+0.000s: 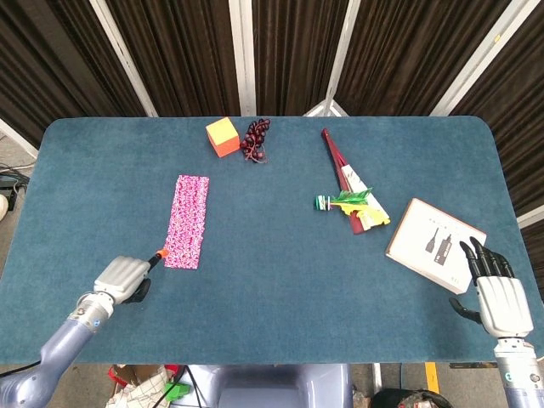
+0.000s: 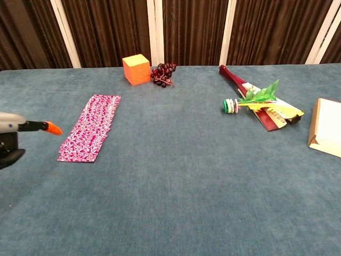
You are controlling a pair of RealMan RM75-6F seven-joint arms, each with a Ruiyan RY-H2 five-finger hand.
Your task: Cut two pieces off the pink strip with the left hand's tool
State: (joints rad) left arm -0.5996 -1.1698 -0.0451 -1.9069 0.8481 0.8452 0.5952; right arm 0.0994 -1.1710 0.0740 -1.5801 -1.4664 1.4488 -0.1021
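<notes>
The pink patterned strip [image 1: 187, 220] lies flat on the blue table, left of centre, also seen in the chest view [image 2: 89, 127]. My left hand [image 1: 121, 280] grips a dark tool with an orange tip [image 1: 160, 254]; the tip is right at the strip's near left corner. In the chest view the left hand [image 2: 9, 137] sits at the left edge with the orange tip [image 2: 53, 128] just left of the strip. My right hand [image 1: 495, 294] stays at the near right edge, fingers apart, holding nothing.
An orange cube [image 1: 223, 136] and a dark grape bunch [image 1: 256, 138] sit at the back. A red folded fan with green and yellow items [image 1: 352, 194] lies right of centre. A beige box [image 1: 435, 240] rests beside my right hand.
</notes>
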